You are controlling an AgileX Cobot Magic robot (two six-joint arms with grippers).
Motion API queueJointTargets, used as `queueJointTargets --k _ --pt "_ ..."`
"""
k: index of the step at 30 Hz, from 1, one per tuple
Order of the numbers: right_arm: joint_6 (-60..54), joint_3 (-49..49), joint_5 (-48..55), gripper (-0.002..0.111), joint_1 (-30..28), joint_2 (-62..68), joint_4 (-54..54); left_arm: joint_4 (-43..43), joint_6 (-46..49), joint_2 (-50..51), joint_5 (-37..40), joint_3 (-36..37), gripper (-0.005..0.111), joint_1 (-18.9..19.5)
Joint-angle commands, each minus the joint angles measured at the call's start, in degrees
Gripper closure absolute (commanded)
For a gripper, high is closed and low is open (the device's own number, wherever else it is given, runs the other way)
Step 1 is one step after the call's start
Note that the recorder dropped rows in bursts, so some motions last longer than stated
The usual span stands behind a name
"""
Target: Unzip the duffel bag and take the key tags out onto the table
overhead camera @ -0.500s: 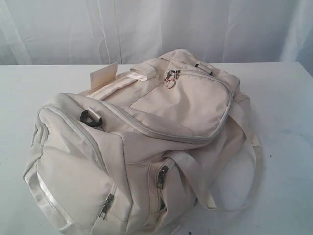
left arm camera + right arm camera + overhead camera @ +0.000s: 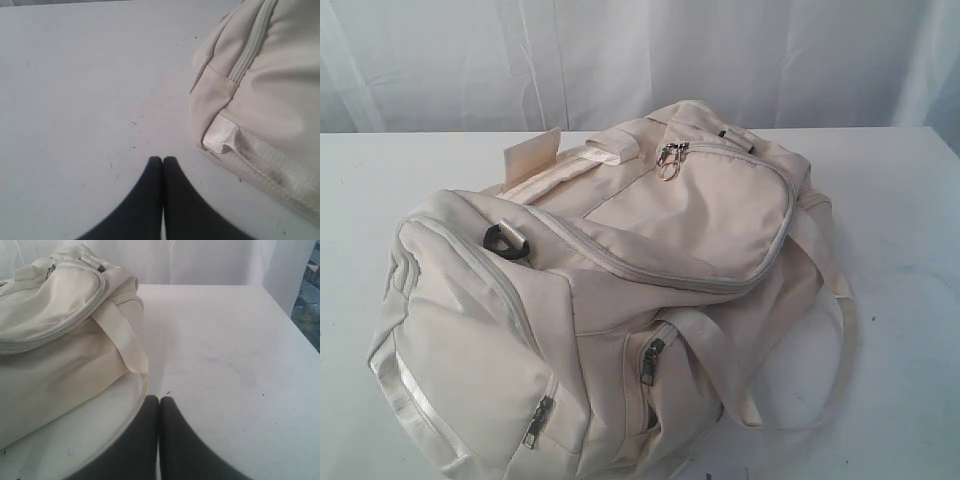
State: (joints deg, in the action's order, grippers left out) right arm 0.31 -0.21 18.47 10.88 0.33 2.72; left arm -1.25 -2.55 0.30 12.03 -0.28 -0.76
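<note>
Hanging near the duffel bag (image 2: 620, 280), left tool (image 2: 162, 159) and right tool (image 2: 159, 399) are both closed — empty.

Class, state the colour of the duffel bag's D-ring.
Black D-ring on the duffel bag; exterior view shows it best.

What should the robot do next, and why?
Probably open the right gripper and bring it to the metal zipper pulls on the duffel bag: the main zip looks closed, that gripper is shut beside the bag, and no key tags show.

Duffel bag (image 2: 610, 290) on the table (image 2: 910, 220), curtain (image 2: 620, 60) behind.
</note>
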Motion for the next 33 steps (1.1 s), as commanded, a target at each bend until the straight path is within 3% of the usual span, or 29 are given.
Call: queueJointTargets --k 1,33 --pt "0.0 0.2 -0.6 0.108 -0.1 -0.3 0.1 -0.4 -0.2 -0.3 0.0 0.3 0.107 0.1" --pt "-0.3 0.2 -4.2 0.108 -0.1 -0.3 0.1 -0.4 -0.2 -0.3 -0.1 0.3 0.107 0.1"
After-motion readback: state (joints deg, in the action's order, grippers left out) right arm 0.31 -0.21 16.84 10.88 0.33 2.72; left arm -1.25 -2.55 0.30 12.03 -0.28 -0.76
